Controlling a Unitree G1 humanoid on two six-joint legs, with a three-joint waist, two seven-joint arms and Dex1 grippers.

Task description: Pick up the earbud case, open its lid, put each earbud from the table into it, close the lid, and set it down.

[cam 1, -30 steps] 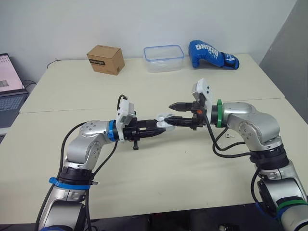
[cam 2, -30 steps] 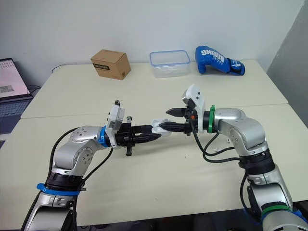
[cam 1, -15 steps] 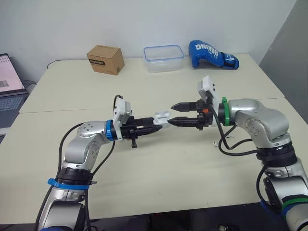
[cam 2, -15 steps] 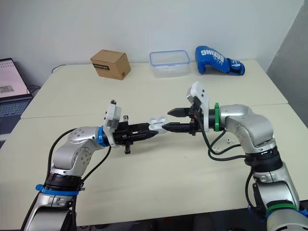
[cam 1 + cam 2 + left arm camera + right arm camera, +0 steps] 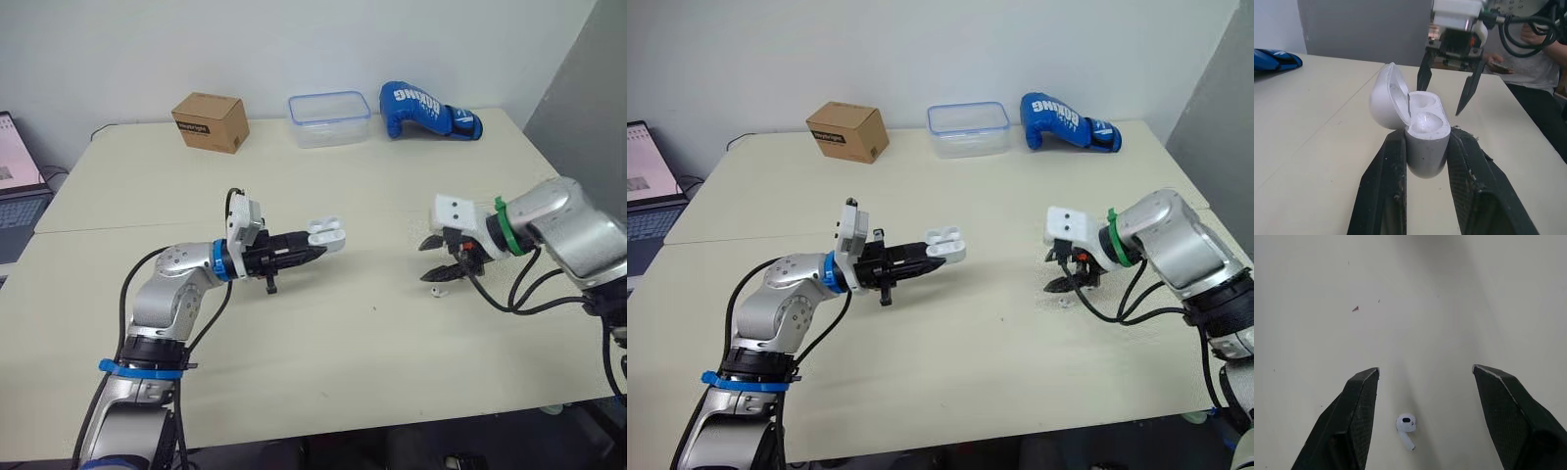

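— What does the left gripper (image 5: 308, 251) have?
— The earbud case (image 5: 1423, 147). Both fingers are clamped on its body, and it is held above the middle of the table (image 5: 323, 372) with its lid (image 5: 1385, 100) swung open.
— And the right gripper (image 5: 1425, 368)?
— Spread wide with nothing in it, pointing down over the right-hand part of the table. One earbud (image 5: 1406, 425) lies on the table between its fingers, touching neither.

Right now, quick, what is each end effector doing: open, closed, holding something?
Left end effector: closed on the open earbud case.
Right end effector: open, empty, over an earbud on the table.
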